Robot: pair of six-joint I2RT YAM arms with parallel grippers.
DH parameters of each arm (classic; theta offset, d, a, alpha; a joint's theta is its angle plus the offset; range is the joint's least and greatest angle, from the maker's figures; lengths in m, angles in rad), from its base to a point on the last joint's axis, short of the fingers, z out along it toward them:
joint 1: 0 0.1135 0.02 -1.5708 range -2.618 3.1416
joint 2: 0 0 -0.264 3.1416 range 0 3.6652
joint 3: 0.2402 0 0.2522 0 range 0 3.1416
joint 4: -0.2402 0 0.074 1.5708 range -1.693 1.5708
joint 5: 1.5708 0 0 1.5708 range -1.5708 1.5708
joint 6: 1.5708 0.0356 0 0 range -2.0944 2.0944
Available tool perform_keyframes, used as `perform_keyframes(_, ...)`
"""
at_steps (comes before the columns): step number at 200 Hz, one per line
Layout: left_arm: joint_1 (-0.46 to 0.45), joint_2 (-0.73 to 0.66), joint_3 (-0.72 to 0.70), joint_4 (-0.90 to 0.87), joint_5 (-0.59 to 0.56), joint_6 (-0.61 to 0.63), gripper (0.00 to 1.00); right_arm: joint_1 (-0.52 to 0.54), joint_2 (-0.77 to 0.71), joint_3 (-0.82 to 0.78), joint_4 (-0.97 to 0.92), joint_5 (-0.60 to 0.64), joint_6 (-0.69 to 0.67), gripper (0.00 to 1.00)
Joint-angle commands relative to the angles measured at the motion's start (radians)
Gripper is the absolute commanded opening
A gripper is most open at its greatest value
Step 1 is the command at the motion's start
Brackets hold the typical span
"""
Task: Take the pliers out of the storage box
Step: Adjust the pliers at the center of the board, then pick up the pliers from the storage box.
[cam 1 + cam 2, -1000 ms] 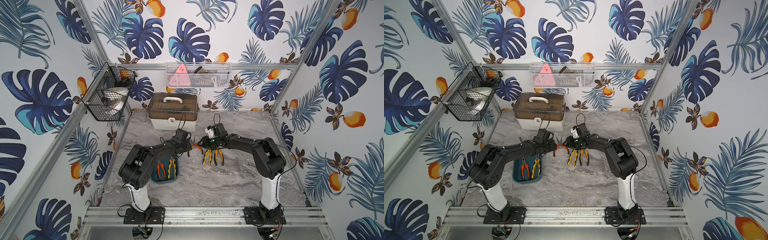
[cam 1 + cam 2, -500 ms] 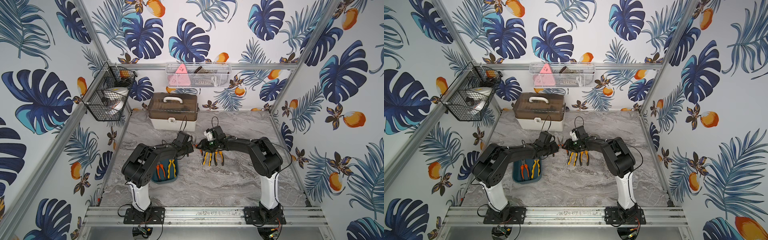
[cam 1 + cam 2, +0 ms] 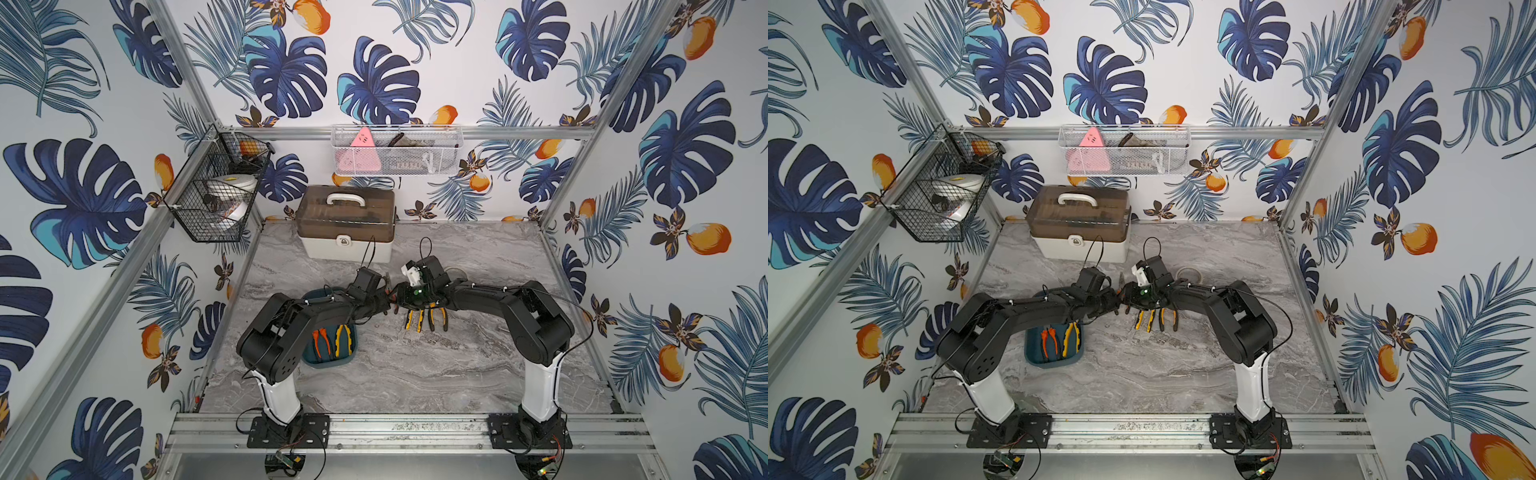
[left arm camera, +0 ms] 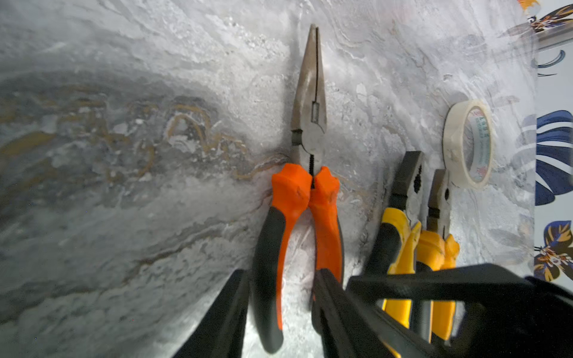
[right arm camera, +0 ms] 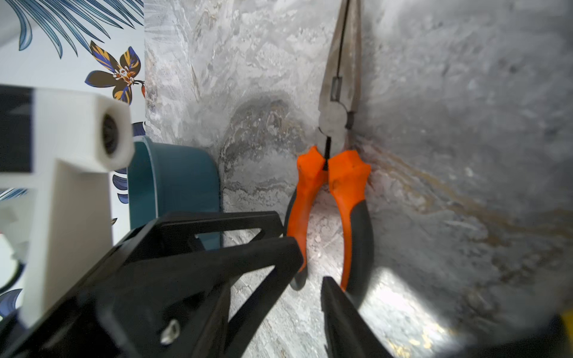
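Gripping the handles of the long-nosed pliers [image 4: 307, 186] from opposite sides, left gripper [image 4: 279, 313] and right gripper [image 5: 310, 272], pliers flat on the marble tabletop [image 3: 415, 365] mid-surface, two more inside the teal storage box [image 3: 328, 360] by the left edge.

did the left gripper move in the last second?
Yes. The left gripper has drawn back from the white case with the brown translucent lid, toward the shallow dark teal plastic tray.

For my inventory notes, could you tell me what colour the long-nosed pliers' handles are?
Orange with black grips, clearest in the left wrist view: long-nosed pliers.
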Motion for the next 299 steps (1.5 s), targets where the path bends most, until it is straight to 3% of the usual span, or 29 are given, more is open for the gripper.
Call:
perform_keyframes(1, -0.003, -0.035, -0.021, -0.021, -0.007, -0.002, 0.44, 0.018, -0.05, -0.023, 0.027, 0.04, -0.001, 0.51)
perform_keyframes(58, -0.011, -0.206, 0.045, -0.182, -0.015, 0.062, 0.45, 0.013, -0.217, -0.037, -0.185, 0.139, -0.134, 0.53)
perform_keyframes(76, -0.011, -0.29, 0.065, -0.272, -0.049, 0.104, 0.46, 0.015, -0.265, 0.0, -0.314, 0.262, -0.204, 0.53)
perform_keyframes(99, -0.01, -0.394, 0.033, -0.383, -0.199, 0.153, 0.45, 0.022, -0.312, -0.017, -0.4, 0.433, -0.27, 0.55)
perform_keyframes(119, 0.023, -0.458, -0.059, -0.404, -0.271, 0.156, 0.42, 0.025, -0.374, -0.133, -0.335, 0.498, -0.292, 0.55)
perform_keyframes(145, 0.114, -0.48, -0.187, -0.378, -0.231, 0.156, 0.37, 0.054, -0.468, -0.314, -0.165, 0.554, -0.342, 0.55)
perform_keyframes(170, 0.124, -0.473, -0.233, -0.355, -0.234, 0.177, 0.36, 0.063, -0.543, -0.455, -0.007, 0.563, -0.341, 0.54)
perform_keyframes(212, 0.119, -0.438, -0.247, -0.337, -0.225, 0.203, 0.29, 0.063, -0.58, -0.474, 0.015, 0.572, -0.336, 0.54)
perform_keyframes(250, 0.118, -0.44, -0.277, -0.352, -0.268, 0.212, 0.28, 0.061, -0.578, -0.477, -0.001, 0.658, -0.305, 0.54)
perform_keyframes(299, 0.118, -0.417, -0.275, -0.368, -0.282, 0.216, 0.26, 0.062, -0.577, -0.477, -0.007, 0.677, -0.299, 0.55)
